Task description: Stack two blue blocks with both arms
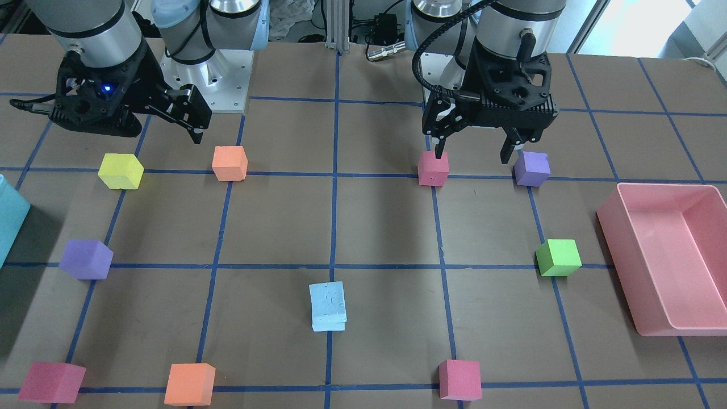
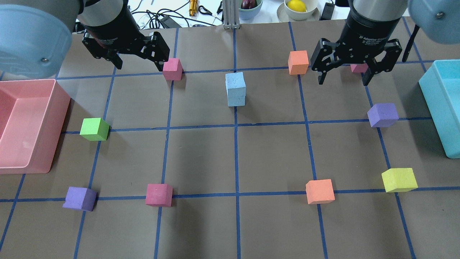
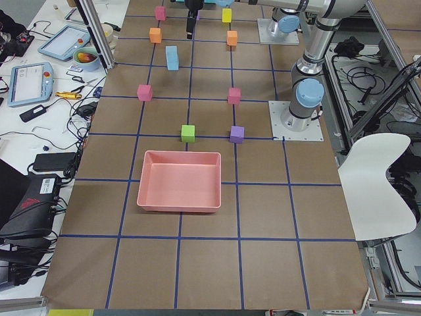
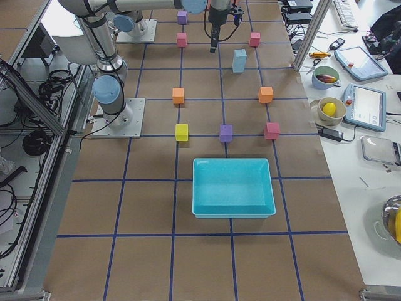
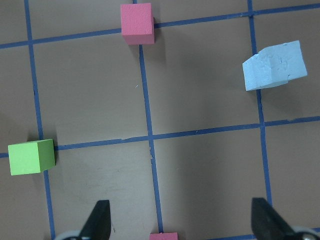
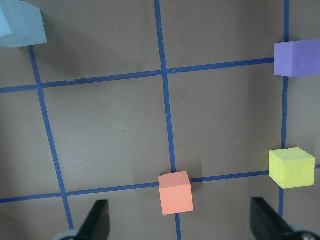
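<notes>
- We saw the 2 blue blocks [image 2: 236, 90] standing 1 on top of the other near the middle of the brown gridded table [image 2: 273, 158], apart from every other cube.
- The upper block looked slightly out of line with the lower 1, so we judged the stack tippable.
- The left gripper [image 2: 139, 66] hung raised above the table, well apart from the stack, its claw spread wide and holding nothing.
- The right gripper [image 2: 343, 81] hung likewise on the other side, its claw wide and holding nothing.
- We judged the main risk to be a low sweep by either arm across the centre, since a brush would topple light foam.
- A bump to the table could also shift the offset upper block.
</notes>
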